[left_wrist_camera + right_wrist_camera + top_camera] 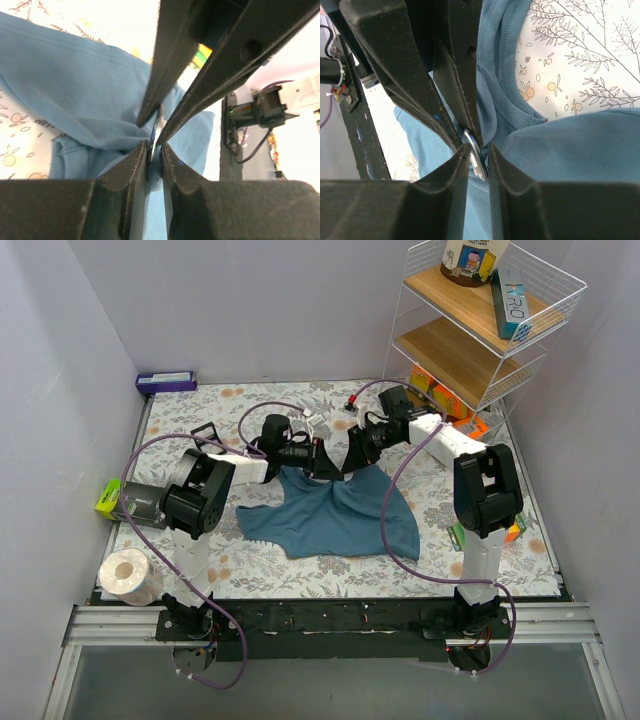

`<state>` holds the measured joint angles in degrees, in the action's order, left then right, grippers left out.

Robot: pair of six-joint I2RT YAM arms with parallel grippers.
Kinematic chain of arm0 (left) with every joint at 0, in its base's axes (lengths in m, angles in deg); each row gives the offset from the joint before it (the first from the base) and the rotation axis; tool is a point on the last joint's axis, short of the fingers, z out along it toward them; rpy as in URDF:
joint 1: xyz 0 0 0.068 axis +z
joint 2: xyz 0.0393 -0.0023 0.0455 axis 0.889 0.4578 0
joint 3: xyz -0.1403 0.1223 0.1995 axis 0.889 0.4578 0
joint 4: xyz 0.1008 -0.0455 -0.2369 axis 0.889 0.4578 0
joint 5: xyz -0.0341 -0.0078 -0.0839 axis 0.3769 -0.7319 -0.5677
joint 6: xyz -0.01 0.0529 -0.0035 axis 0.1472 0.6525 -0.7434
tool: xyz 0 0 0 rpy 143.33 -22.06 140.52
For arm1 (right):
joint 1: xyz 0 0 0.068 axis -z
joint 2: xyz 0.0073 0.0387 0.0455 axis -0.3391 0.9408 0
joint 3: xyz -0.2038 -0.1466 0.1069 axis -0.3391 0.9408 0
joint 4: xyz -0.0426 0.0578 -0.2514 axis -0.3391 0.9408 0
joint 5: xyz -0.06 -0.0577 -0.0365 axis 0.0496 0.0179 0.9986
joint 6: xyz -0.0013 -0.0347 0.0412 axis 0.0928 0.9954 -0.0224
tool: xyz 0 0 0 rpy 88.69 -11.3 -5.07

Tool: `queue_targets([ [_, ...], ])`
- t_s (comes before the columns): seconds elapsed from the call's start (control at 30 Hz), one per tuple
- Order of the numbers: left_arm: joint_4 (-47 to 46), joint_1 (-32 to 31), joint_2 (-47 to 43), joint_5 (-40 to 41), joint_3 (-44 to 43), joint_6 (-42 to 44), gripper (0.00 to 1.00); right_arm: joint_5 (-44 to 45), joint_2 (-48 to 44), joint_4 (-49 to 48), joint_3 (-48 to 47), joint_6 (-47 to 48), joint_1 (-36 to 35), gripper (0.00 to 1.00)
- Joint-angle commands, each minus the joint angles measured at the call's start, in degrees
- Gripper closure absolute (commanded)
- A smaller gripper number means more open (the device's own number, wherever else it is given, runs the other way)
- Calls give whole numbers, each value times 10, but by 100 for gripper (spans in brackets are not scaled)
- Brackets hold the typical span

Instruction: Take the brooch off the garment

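Your brooch [476, 159] is not off yet. It shows as a small silvery-white disc seated edge-on against a raised fold of the teal-blue T-shirt [570, 150], near the neck opening, and no view shows it parted from the cloth. Your right arm's fingers [456, 177] are closed down to a narrow slit with the disc caught between their tips, so you appear to have hold of it. Your left arm's fingers [135, 165] are likewise nearly shut, pinching a ridge of shirt fabric right beside the brooch, tip to tip with the right pair. From overhead, the two arms meet above the middle of the tabletop [260, 575]. The shirt is drawn up into a peak at that point, and the rest of it lies on the floral surface. I judge both grasps made and the separation left to do: you have to draw the pin free while the left holds the cloth back, then carry it clear. Whether the clasp behind the fabric is undone, I cannot tell.
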<state>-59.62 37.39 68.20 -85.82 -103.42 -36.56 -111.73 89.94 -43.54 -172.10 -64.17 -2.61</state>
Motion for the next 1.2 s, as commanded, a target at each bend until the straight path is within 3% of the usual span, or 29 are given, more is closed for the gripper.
queue_targets([
  [0.0,-188,8,-27,-48,56,-126,100,-44,-50,-9,-23,-11,21,66],
  [0.1,-327,24,-33,-17,108,-255,100,-44,-84,-17,0,-4,47,60],
  [0.17,-409,30,-33,16,122,-329,100,-40,-105,-61,40,-63,61,58],
  [0.23,-444,32,-24,24,118,-357,100,-52,-134,-148,104,-113,67,57],
  [0.27,-460,31,-21,32,115,-378,100,-57,-141,-171,120,-163,66,56],
  [0.4,-506,32,-13,67,118,-440,100,-98,-135,-218,163,-220,65,56],
  [0.73,-518,32,-2,76,131,-462,100,-156,-97,-305,159,-293,64,53],
  [1.17,-504,32,14,69,118,-459,100,-189,-70,-348,135,-329,61,63],
])
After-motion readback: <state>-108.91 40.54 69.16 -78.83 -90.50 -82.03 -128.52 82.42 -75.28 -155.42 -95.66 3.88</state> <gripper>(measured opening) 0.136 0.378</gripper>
